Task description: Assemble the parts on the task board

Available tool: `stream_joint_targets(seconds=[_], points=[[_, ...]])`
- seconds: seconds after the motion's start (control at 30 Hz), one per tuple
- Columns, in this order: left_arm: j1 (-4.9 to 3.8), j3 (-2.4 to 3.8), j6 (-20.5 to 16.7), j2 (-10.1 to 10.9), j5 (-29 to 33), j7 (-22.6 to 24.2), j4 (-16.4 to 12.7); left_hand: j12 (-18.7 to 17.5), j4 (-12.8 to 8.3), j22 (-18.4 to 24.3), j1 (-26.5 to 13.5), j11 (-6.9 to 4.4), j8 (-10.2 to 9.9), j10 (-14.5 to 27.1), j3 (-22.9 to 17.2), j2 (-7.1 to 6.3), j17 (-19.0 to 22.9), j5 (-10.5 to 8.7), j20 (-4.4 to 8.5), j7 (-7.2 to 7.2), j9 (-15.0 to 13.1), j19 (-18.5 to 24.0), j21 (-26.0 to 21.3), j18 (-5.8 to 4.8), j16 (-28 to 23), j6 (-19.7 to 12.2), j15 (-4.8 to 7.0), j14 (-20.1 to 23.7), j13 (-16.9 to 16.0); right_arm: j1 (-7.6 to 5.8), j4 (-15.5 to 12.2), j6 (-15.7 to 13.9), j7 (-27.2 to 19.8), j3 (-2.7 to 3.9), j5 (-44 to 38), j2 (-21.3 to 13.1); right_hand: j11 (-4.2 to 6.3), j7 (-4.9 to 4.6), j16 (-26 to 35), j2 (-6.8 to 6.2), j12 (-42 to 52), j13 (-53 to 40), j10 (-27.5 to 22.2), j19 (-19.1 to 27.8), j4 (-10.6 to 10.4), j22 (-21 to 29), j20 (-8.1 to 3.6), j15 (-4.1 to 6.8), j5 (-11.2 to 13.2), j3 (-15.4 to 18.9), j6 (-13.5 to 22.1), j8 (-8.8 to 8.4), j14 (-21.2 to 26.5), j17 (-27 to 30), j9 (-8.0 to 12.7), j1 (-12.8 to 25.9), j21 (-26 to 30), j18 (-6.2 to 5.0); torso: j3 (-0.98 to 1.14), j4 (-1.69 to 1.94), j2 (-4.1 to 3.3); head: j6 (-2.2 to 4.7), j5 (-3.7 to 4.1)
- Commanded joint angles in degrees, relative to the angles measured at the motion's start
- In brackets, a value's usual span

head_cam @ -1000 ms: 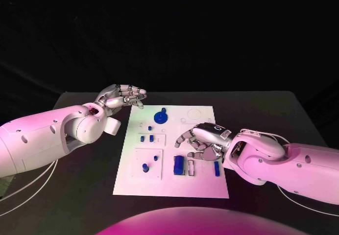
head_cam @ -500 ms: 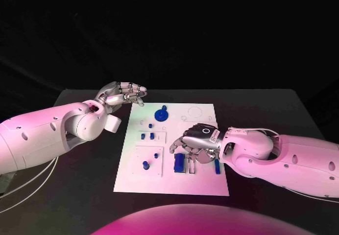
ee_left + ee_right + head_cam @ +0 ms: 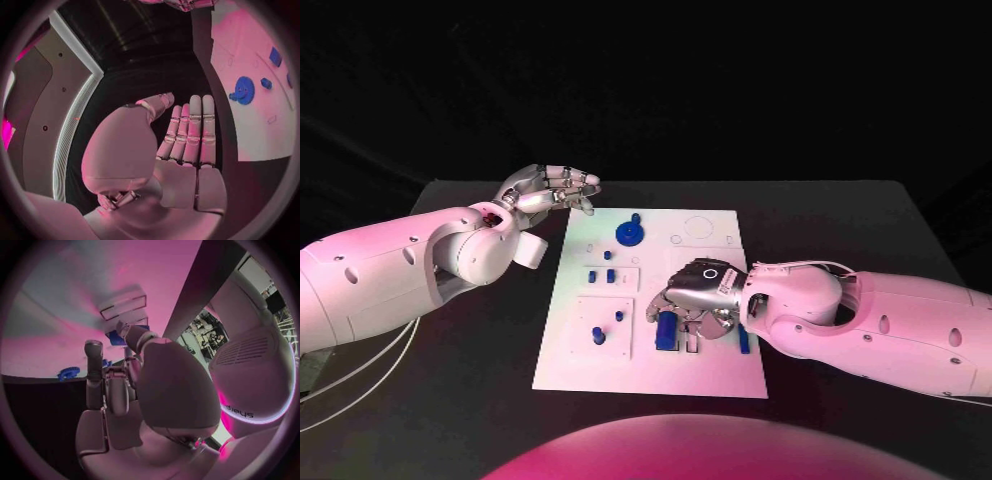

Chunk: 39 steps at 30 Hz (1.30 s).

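The task board [image 3: 653,375] lies flat on the black table [image 3: 862,220], between the two arms. The right hand [image 3: 695,303] is positioned over the near right section of the board, palm down, with its fingers [image 3: 705,326] curled downward around the large blue block [image 3: 668,330] standing there. Contact appears likely, but the fingers hide the block's upper end, so whether the hand grips the block or only surrounds it cannot be told. A slim blue part [image 3: 743,343] stands just beside this hand, on the arm's side. The left hand [image 3: 548,192] is raised off the board beyond its far left corner, holding nothing, fingers extended side by side. The blue gear [image 3: 630,236] sits on the board nearest this hand. Smaller blue pegs [image 3: 599,338] stand between the two hands, clear of both.
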State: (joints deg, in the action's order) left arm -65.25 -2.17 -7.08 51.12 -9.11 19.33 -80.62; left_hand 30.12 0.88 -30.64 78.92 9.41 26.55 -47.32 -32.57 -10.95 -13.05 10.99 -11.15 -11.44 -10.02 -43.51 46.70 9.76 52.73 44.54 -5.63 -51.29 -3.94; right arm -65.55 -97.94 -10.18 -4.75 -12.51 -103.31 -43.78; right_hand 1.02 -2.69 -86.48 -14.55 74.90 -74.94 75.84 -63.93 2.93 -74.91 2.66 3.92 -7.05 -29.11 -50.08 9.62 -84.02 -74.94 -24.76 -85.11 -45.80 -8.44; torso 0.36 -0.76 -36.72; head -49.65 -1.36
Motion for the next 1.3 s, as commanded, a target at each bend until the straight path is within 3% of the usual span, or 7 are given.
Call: stream_joint_targets(seconds=[0.03, 0.8, 1.13, 1.3], points=[[-0.05, 0.06, 1.0, 0.0, -0.1, 0.2, -0.2, 0.1, 0.0, 0.1, 0.1, -0.08, 0.1, -0.3, 0.3, 0.48, 0.1, 0.03, 0.16, -1.26, 0.1, -0.3, -0.3, 0.68, -0.3, 0.4, 0.21, -0.2, 0.1, 0.07, 0.3, 1.3, -0.7, -0.07, -1.4, 0.4, -0.02, -0.14, -0.2, -0.07, 0.5, -2.3, -0.1, 0.1, 0.2, -3.0, 0.18, 0.02, 0.4, 0.1, 0.2, -0.27, -0.6, -4.1, -0.1, 0.6, 0.2, -0.41, -0.01, -0.02, 0.0, 0.0, -0.11], [-0.06, 0.06, 0.9, 0.0, -0.2, 0.1, -0.2, 0.1, -0.1, 0.1, 0.2, -0.07, 0.2, -0.4, 0.4, 0.52, 0.1, 0.02, 0.19, -1.28, 0.2, -0.3, -0.4, 0.67, -0.4, 0.3, 0.21, -0.2, 0.1, 0.24, 0.9, 2.5, -1.0, -0.27, -1.4, 1.2, -0.62, -1.35, -0.7, 0.91, 2.4, -2.7, 0.9, -1.3, 1.7, -3.4, 0.56, -0.41, 0.4, -2.5, -5.1, 1.63, -1.2, -5.0, -0.9, 2.1, -0.3, -0.19, -0.01, -0.06, 0.03, -0.28, -0.16], [-0.06, 0.06, 0.9, 0.1, -0.3, -0.1, -0.2, 0.1, -0.1, 0.1, 0.2, -0.07, 0.2, -0.4, 0.4, 0.52, 0.1, 0.02, 0.19, -1.28, 0.2, -0.3, -0.4, 0.67, -0.4, 0.3, 0.21, -0.2, 0.1, 0.24, 0.9, 2.9, -0.2, -0.31, -1.4, 1.4, -0.74, -1.56, -0.7, 0.86, 2.5, -2.8, 1.0, -1.4, 1.7, -3.5, 0.64, -0.51, 0.5, -2.6, -5.4, 1.62, -1.2, -5.1, -0.8, 2.5, -0.4, -0.13, -0.02, -0.06, 0.03, -0.33, -0.12], [-0.06, 0.06, 0.9, 0.1, -0.3, -0.1, -0.2, 0.1, -0.1, 0.1, 0.2, -0.07, 0.2, -0.4, 0.4, 0.52, 0.1, 0.02, 0.19, -1.28, 0.2, -0.3, -0.4, 0.67, -0.4, 0.3, 0.21, -0.2, 0.1, 0.24, 0.7, 2.5, 0.0, -0.32, -1.4, 1.5, -1.23, -2.14, -0.9, 1.04, 3.0, -2.9, 1.3, -1.7, 1.6, -3.6, 0.84, -0.87, 0.4, -2.9, -6.6, 1.79, -1.4, -5.4, -0.8, 3.3, -0.8, -0.03, 0.0, -0.04, 0.03, -0.25, -0.09]])
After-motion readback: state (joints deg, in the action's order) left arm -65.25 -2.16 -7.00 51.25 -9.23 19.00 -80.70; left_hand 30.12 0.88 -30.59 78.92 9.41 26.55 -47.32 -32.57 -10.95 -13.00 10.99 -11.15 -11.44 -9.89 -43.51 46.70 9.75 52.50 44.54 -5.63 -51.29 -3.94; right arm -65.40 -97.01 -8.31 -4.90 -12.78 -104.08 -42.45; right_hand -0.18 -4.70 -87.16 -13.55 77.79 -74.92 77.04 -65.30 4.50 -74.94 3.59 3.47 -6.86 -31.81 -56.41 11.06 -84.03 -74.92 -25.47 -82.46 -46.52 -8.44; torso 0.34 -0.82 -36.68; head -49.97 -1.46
